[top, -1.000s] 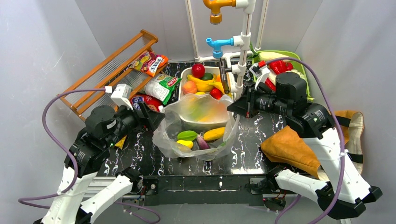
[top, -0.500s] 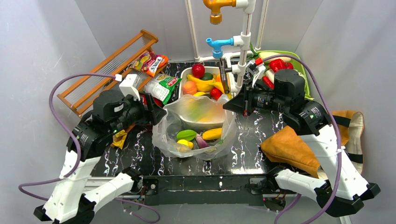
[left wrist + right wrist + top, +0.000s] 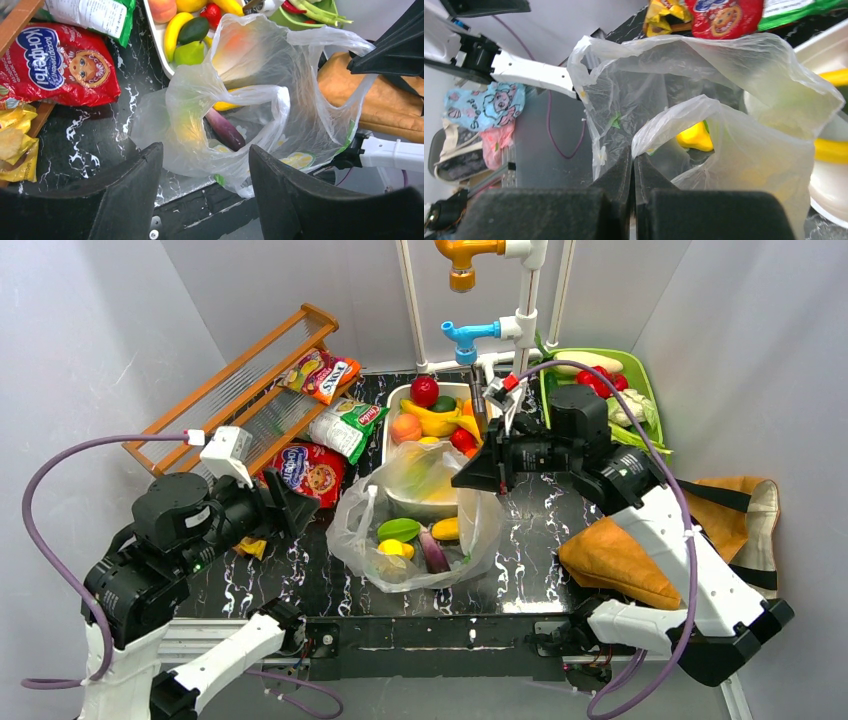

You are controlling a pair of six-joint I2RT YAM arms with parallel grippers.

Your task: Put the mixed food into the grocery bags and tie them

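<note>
The clear grocery bag [image 3: 470, 540] printed with lemon slices sits mid-table, holding a green fruit [image 3: 400, 530], a lemon [image 3: 395, 548], a purple vegetable [image 3: 435, 555] and a yellow piece [image 3: 447, 530]. My right gripper [image 3: 466, 476] is shut on the bag's right handle [image 3: 664, 120], lifting it over the bag's mouth. My left gripper [image 3: 300, 510] stands open to the left of the bag, a little apart from the loose left handle [image 3: 365, 495]. In the left wrist view, the bag [image 3: 300, 125] lies beyond the open fingertips [image 3: 155, 150]. The tan tote [image 3: 620, 560] lies at the right.
A white tray [image 3: 392, 420] of toy fruit stands behind the bag, by white pipes [image 3: 520, 330]. A green tray [image 3: 640, 380] is back right. Snack packets, red [image 3: 310, 475], green-white [image 3: 350, 425] and orange [image 3: 322, 373], lie by a wooden rack [image 3: 230, 390]. Yellow packets [image 3: 250, 545] sit under my left arm.
My left gripper has drawn back to the left, away from the bag's rim. The right gripper has carried its handle leftward, narrowing the bag's mouth.
</note>
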